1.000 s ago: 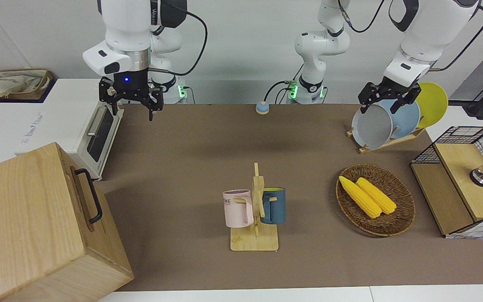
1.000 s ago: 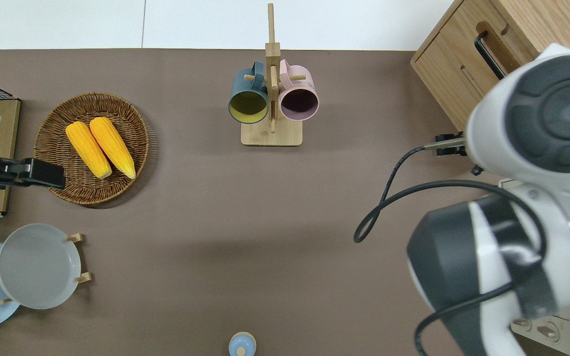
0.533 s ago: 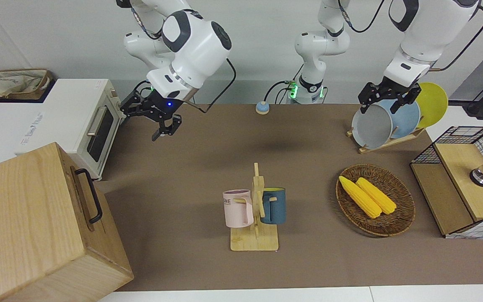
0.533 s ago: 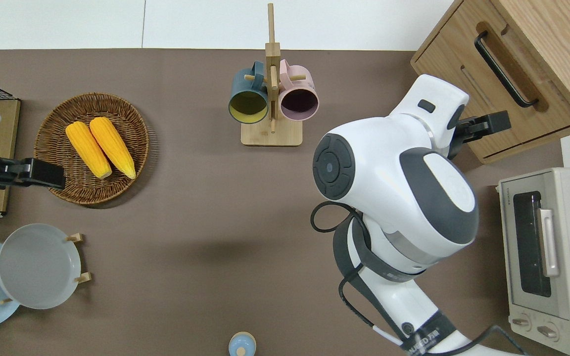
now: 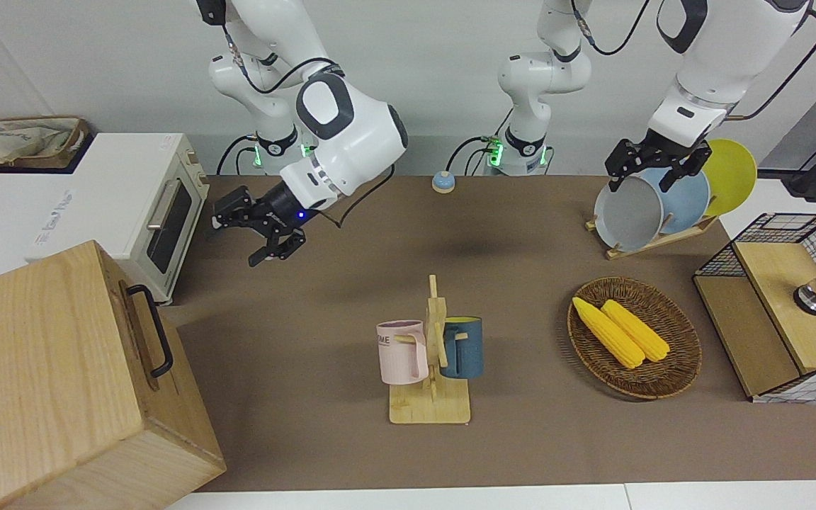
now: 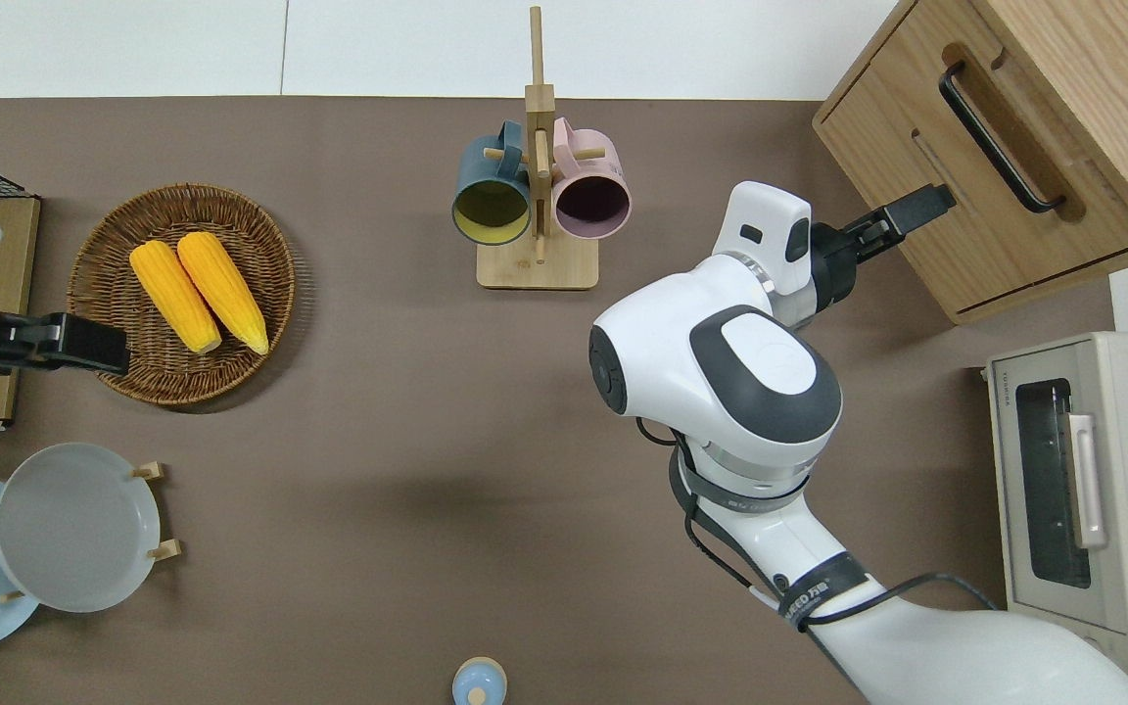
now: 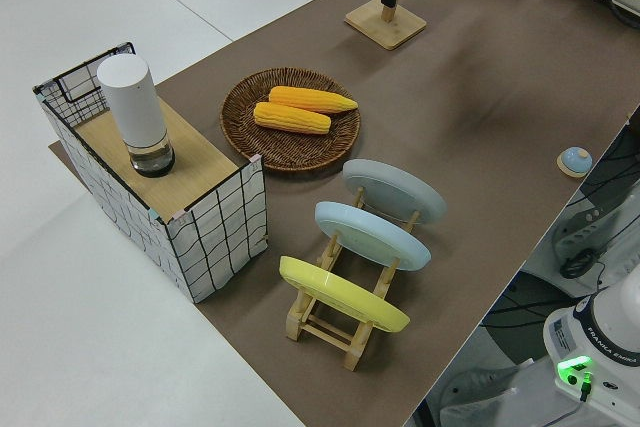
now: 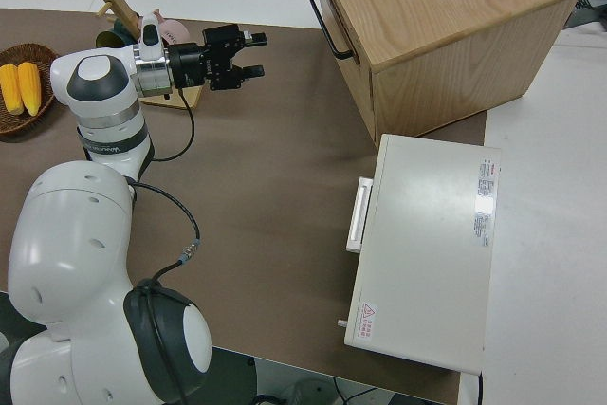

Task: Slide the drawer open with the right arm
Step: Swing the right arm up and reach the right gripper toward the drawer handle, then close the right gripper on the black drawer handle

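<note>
The drawer (image 6: 977,168) is the front of a big light-wood box (image 5: 40,368) at the right arm's end of the table. It sits flush in the box, and its black bar handle (image 5: 152,330) (image 6: 998,138) (image 8: 328,10) is free. My right gripper (image 5: 241,237) (image 6: 921,208) (image 8: 256,54) is open and empty. It lies on its side in the air, pointing at the drawer front. It hangs over the mat's edge by the box, a short gap from the handle. The left arm is parked.
A white toaster oven (image 5: 167,212) stands beside the box, nearer to the robots. A mug rack (image 6: 537,196) with two mugs stands mid-table. A basket (image 5: 684,350) of corn, a plate rack (image 5: 652,237) and a wire-mesh box (image 5: 783,304) stand toward the left arm's end.
My right arm swung from near the toaster oven out toward the wooden box. Its gripper came lower and turned from pointing down to pointing sideways at the drawer front. The left arm stayed still.
</note>
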